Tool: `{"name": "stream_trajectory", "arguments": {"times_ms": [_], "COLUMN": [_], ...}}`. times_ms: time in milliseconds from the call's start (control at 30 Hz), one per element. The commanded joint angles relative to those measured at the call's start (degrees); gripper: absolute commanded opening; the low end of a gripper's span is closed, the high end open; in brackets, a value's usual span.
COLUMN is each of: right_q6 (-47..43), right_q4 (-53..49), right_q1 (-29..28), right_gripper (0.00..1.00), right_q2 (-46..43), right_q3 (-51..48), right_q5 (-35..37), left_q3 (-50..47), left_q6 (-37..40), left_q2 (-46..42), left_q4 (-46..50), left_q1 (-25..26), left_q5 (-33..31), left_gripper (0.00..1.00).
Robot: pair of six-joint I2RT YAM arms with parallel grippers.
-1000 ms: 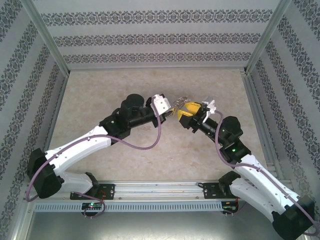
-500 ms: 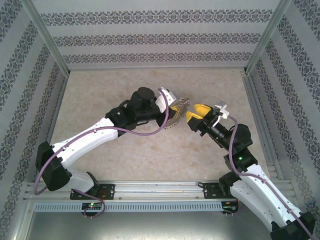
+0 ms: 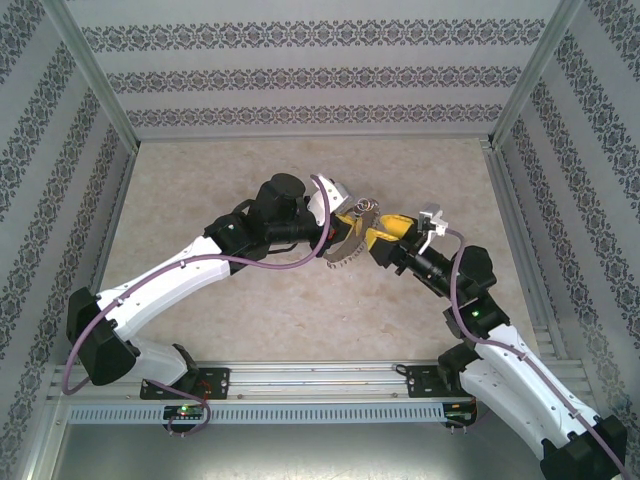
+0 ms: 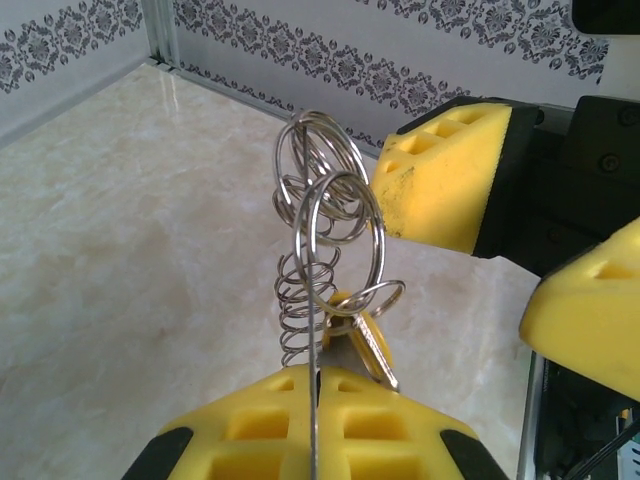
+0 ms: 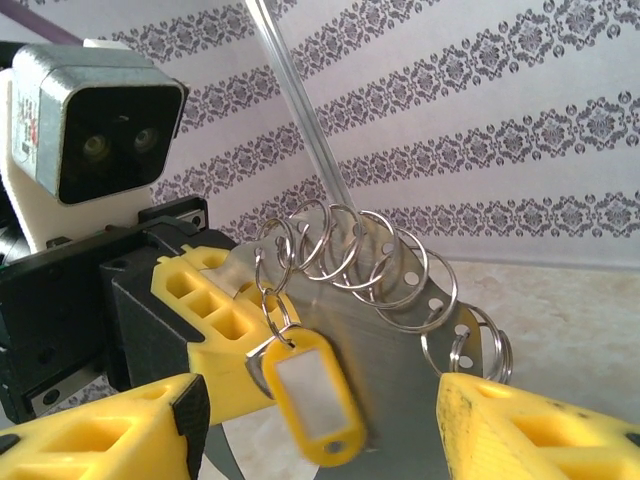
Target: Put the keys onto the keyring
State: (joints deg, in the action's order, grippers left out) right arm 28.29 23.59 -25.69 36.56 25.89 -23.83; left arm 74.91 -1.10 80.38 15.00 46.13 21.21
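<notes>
Arms angle inward: left hand (image 4: 315,392) pinches a thin grey metal plate (image 5: 392,415) strung with coiled silver keyring (image 4: 330,200); right hand (image 3: 384,232) spread.

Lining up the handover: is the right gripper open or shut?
Open: the right gripper shows its fingers apart in the wrist view, keyring between them.

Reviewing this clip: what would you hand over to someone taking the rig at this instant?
Left gripper: shut on the metal plate, holding it upright.
Right gripper: open, fingers close beside the keyring, holding nothing.
Keyring: a coil of rings threaded through the plate's holes. A yellow tag and a silver key hang from small rings on it.
Done: one key appears to be hung on.
Left: probably checking that it is fully threaded.
</notes>
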Motion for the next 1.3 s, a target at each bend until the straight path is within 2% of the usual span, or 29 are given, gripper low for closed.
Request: {"name": "stream_trajectory", "arguments": {"times_ms": [0, 200, 500, 900, 1267], "right_q6": [6.42, 14.61, 18.61, 19.17, 18.64], "right_q4": [0.85, 1.75, 5.07, 5.47, 6.97], "right_q1": [0.46, 1.10, 1.33, 0.60, -1.15], "right_gripper": [0.62, 0.59, 0.49, 0.45, 0.42], "right_q2": [0.22, 2.58, 6.24, 6.33, 10.13], "right_q3": [3.38, 4.98, 6.63, 6.89, 7.60], "right_q5": [0.90, 1.32, -1.74, -2.30, -2.50], "left_q3": [2.52, 1.40, 0.85, 1.25, 1.81], "left_q6": [-2.78, -2.99, -2.48, -2.92, -2.30], "left_q2": [-0.38, -0.05, -0.23, 1.25, 1.71], "left_q4": [0.82, -0.77, -0.16, -0.24, -0.50], "left_q1": [0.54, 0.54, 0.37, -0.90, -1.13], "left_q5": [0.14, -0.08, -0.52, -0.39, -0.12], "left_gripper": [0.00, 0.00, 0.00, 0.00, 0.00]}}
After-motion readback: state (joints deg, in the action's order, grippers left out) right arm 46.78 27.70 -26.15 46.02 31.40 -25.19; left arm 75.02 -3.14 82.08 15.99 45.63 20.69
